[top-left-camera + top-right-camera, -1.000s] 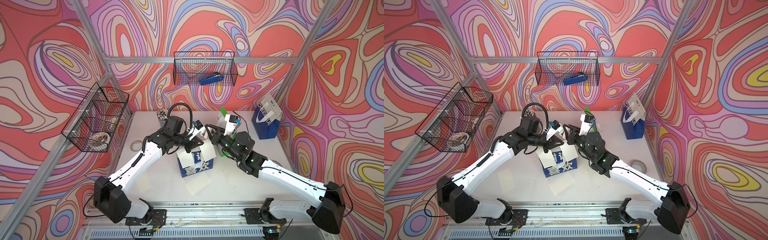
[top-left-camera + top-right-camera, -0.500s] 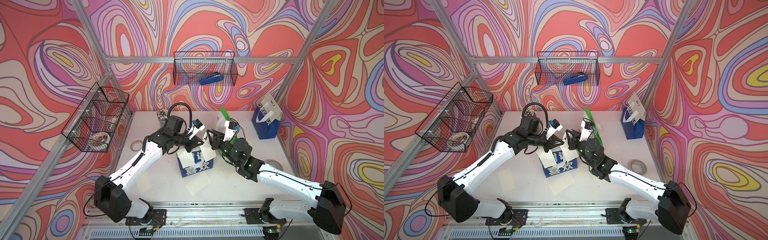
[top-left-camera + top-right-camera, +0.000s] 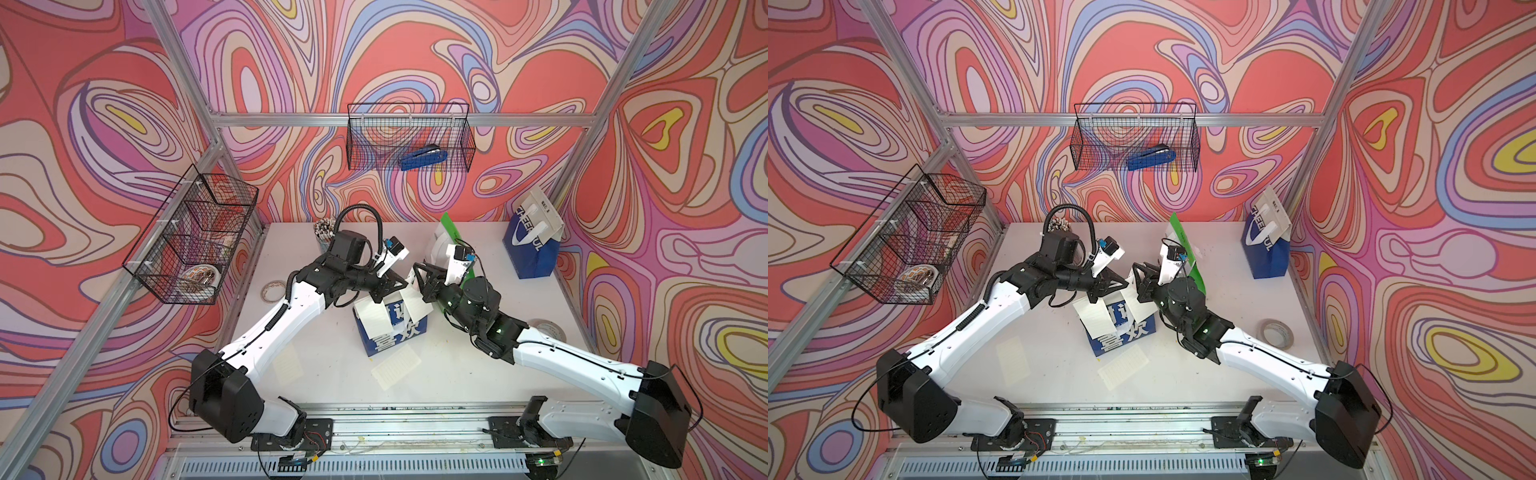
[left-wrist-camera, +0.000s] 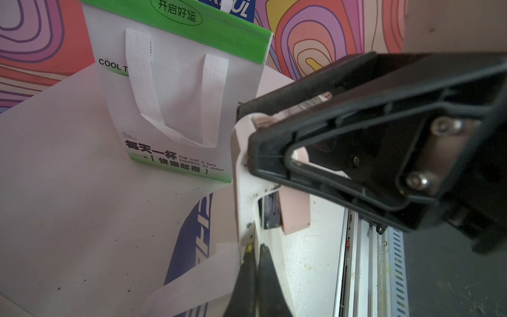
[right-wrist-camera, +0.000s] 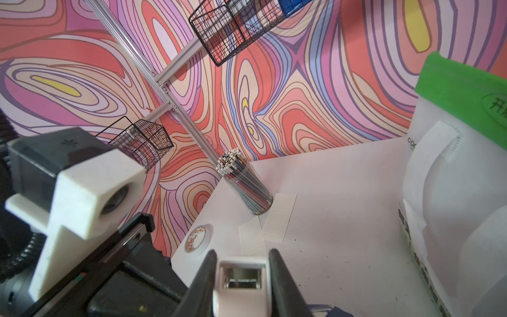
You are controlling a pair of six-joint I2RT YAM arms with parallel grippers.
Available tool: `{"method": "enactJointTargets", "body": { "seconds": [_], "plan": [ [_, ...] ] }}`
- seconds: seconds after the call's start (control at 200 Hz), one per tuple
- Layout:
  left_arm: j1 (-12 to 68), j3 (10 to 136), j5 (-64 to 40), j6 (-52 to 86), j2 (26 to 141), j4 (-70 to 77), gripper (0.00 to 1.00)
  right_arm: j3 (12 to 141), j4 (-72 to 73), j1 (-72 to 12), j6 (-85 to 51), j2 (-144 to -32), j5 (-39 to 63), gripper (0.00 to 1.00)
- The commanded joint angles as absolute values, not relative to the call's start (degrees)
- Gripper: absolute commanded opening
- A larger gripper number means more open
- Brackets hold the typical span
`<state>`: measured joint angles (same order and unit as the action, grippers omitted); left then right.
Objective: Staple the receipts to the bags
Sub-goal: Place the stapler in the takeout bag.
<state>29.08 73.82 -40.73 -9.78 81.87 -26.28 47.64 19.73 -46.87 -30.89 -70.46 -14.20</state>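
The blue-white bag [image 3: 390,328] with big Chinese characters stands mid-table. A receipt [image 3: 376,318] hangs down its front face. My left gripper [image 3: 384,293] is shut at the bag's top edge, pinching the receipt there; its fingertips [image 4: 253,274] are pressed together. My right gripper [image 3: 419,278] sits just right of it, shut on a small white-pink stapler [image 5: 241,282] whose mouth faces the bag top. The green-white bag [image 3: 446,232] stands behind it. At the back right stands the "CHEERFUL" bag [image 3: 532,245]. Loose receipts [image 3: 395,368] [image 3: 289,365] lie flat in front.
A blue stapler [image 3: 424,160] lies in the wire basket on the back wall. A second wire basket [image 3: 195,245] hangs on the left wall. Tape rolls [image 3: 272,291] [image 3: 548,330] lie at either side. A pen cup [image 3: 324,228] stands at the back, with two slips [image 5: 279,216] beside it.
My right arm has dropped and stretched, bringing the stapler slightly lower and closer to the bag top. The left arm has held still.
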Motion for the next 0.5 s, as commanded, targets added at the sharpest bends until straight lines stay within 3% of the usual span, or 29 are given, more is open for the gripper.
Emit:
{"method": "enactJointTargets", "body": {
  "seconds": [0.0,0.496],
  "plan": [
    [28.8,74.5,-42.4,-9.4,82.8,-24.0,0.0,49.4,18.1,-47.7,-28.7,-71.5,-12.4,0.07],
    [28.8,75.3,-43.9,-9.0,83.8,-23.3,0.0,51.2,14.8,-51.8,-14.8,-73.5,-7.4,0.07]
  ]
}}
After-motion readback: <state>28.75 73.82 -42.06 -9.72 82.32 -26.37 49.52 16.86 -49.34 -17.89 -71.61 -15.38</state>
